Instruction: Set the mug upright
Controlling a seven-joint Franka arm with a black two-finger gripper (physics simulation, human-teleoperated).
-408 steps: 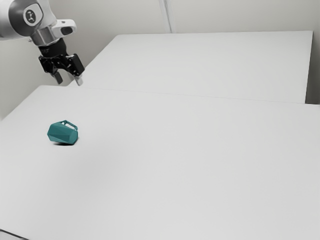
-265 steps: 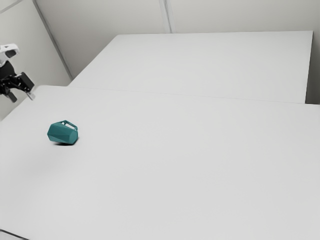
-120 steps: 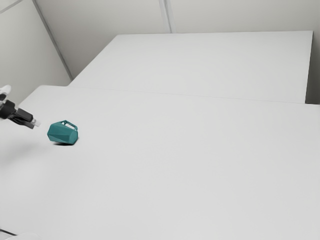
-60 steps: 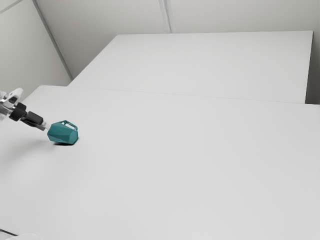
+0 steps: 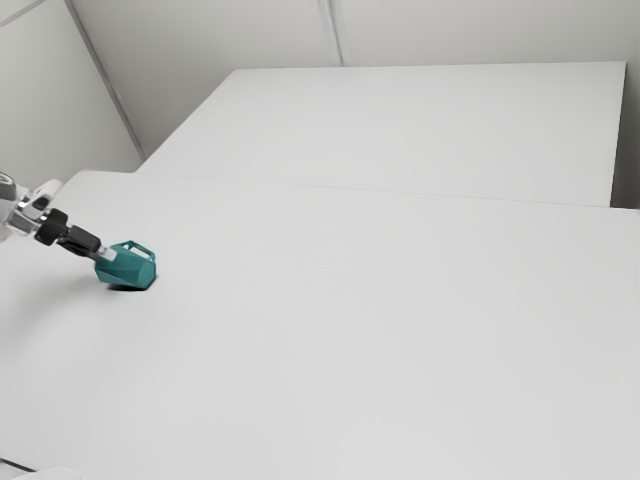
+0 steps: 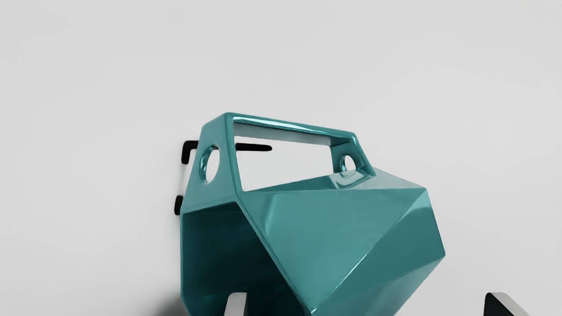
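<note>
In the exterior view my gripper (image 5: pixel 108 255) reaches down at a slant to the open-mouth end of the teal faceted mug (image 5: pixel 130 268), which lies on its side on the white table (image 5: pixel 350 320). The wrist view has the mug (image 6: pixel 333 219) with its handle pointing away from the table and its dark mouth facing one finger. Around the mug the gripper (image 6: pixel 364 305) stands open, one fingertip in front of the mouth and the other out past the mug's outer wall. Whether the first fingertip is inside the mouth, I cannot tell.
A second white surface (image 5: pixel 400 130) stands behind the table in the exterior view. A dark cable (image 5: pixel 15 464) and a pale rounded shape (image 5: pixel 50 474) are at the near corner on the exterior view's left.
My gripper first swung toward the exterior view's left, then came down and tilted, and has since advanced toward the exterior view's right, up to the mug. The mug has not moved.
</note>
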